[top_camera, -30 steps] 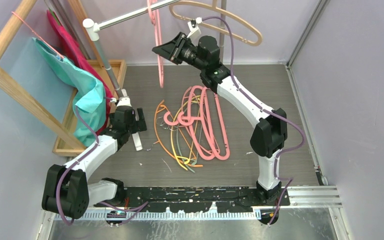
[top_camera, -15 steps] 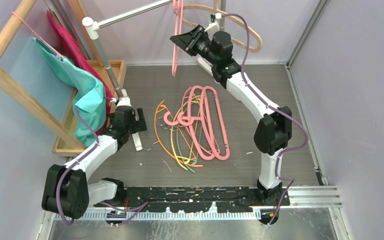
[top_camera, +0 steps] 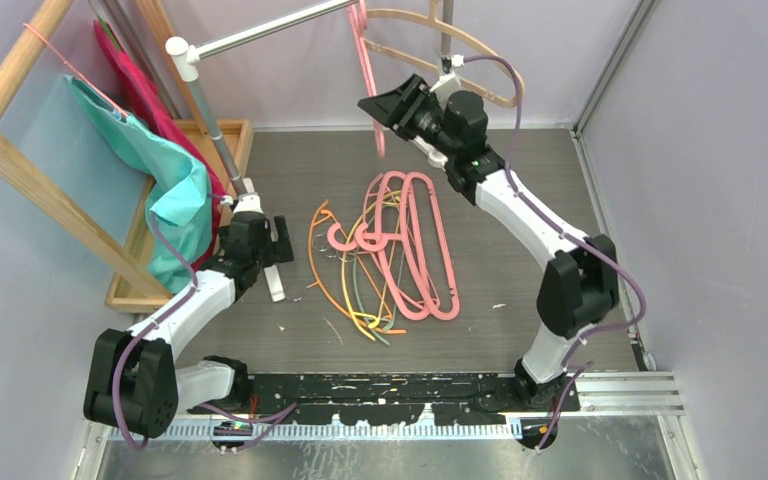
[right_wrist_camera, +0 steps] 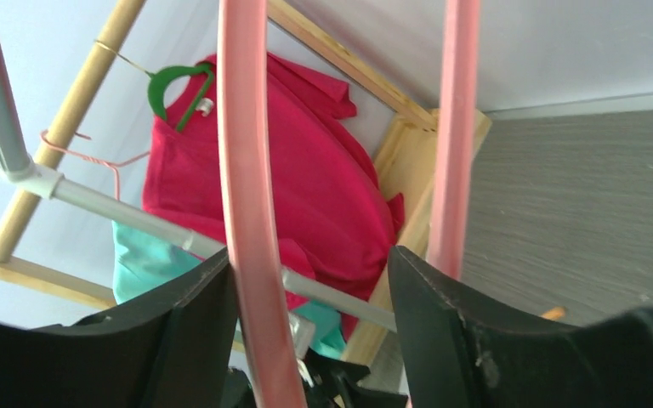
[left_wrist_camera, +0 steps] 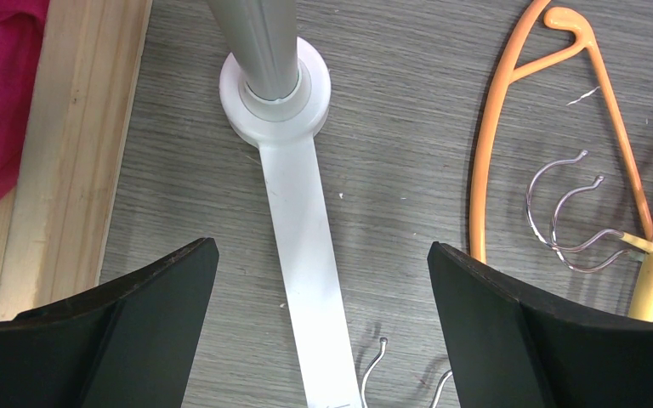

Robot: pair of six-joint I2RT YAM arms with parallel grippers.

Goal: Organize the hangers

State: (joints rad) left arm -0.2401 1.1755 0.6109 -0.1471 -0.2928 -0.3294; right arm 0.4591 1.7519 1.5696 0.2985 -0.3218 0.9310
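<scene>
At the far left a slanted wooden rack (top_camera: 60, 205) is leaning against the wall, and a teal cloth (top_camera: 175, 190) and a magenta garment (top_camera: 135, 85) are hanging from it. Just right of them a silver metal rail (top_camera: 260, 30) is running up and to the right from its white end cap, and its upright pole is standing in a flat white plastic foot (left_wrist_camera: 306, 255) on the grey wood-grain floor (top_camera: 520, 180).

The left gripper (left_wrist_camera: 321, 251) is hovering low over that white foot. Its two black jaws are standing wide apart and gripping nothing.

To its right, in the middle of the floor, a tangled pile of hangers (top_camera: 390, 260) is lying. A thin orange plastic hanger (left_wrist_camera: 480, 187) is forming the pile's left edge, thin grey-green and yellow ones are crossing under it, and thick pink plastic hangers (top_camera: 430, 260) are lying on the right side with their hooks pointing left.

Further back, a single thick pink plastic hanger (top_camera: 365, 45) is hanging down from the far end of the rail, and a beige plastic hanger (top_camera: 400, 14) is hanging just right of it.

The right gripper (top_camera: 378, 112) is reaching up to the hanging pink hanger. Its jaws are standing well apart. One pink bar is running between them close to one finger, the other bar is lying just outside the opposite finger, and neither is being squeezed.
</scene>
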